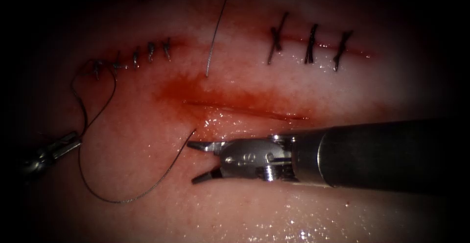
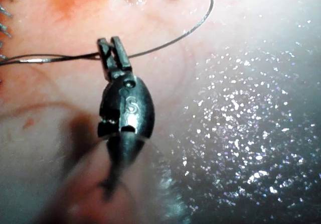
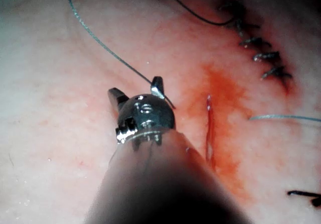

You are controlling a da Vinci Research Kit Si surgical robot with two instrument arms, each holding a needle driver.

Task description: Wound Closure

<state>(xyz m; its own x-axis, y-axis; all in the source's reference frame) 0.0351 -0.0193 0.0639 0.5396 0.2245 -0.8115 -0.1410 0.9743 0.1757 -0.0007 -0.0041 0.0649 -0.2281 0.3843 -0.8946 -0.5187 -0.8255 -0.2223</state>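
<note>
Gripping wiry looped thread (image 1: 122, 200), left tool (image 1: 73, 140); right tool (image 1: 197, 160) agape.

My right tool (image 1: 196, 162) hangs with jaws spread over bare tissue (image 1: 147, 218) below the open cut (image 1: 245, 109); that ground lies free. To its left a thread (image 1: 122, 200) loops wide, its end just beside my upper jaw, and my left tool (image 1: 68, 142) pinches it (a tripwire there). Above the cut, stitches (image 1: 311, 44) and a loose thread end (image 1: 215, 32) crowd the way.
</note>
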